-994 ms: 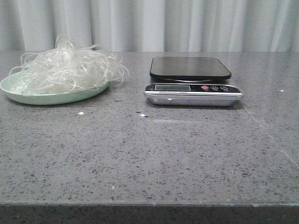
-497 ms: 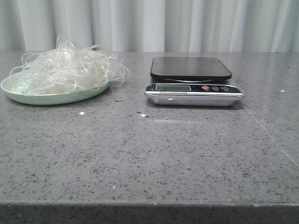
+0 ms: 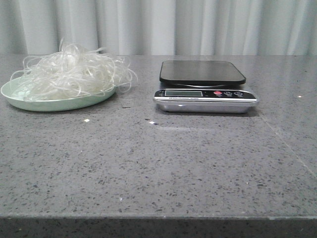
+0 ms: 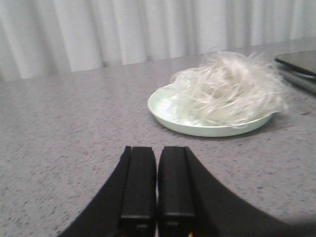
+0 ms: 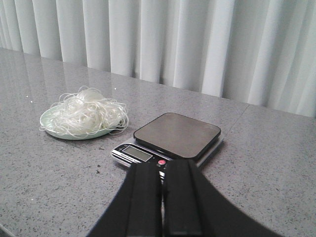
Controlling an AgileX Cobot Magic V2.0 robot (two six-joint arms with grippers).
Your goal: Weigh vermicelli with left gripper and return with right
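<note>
The vermicelli [image 3: 74, 74] is a loose whitish tangle piled on a pale green plate [image 3: 49, 104] at the table's back left. It also shows in the left wrist view [image 4: 227, 91] and the right wrist view [image 5: 86, 116]. A kitchen scale [image 3: 203, 84] with a black platform stands right of the plate, nothing on it. No gripper shows in the front view. My left gripper [image 4: 157, 148] is shut and empty, short of the plate. My right gripper [image 5: 163, 165] is shut and empty, hovering before the scale [image 5: 173, 138].
The table is a speckled grey stone top [image 3: 158, 163] with its front edge near the bottom of the front view. A white curtain [image 3: 158, 25] hangs behind the table. A few small white crumbs [image 3: 86, 120] lie in front of the plate.
</note>
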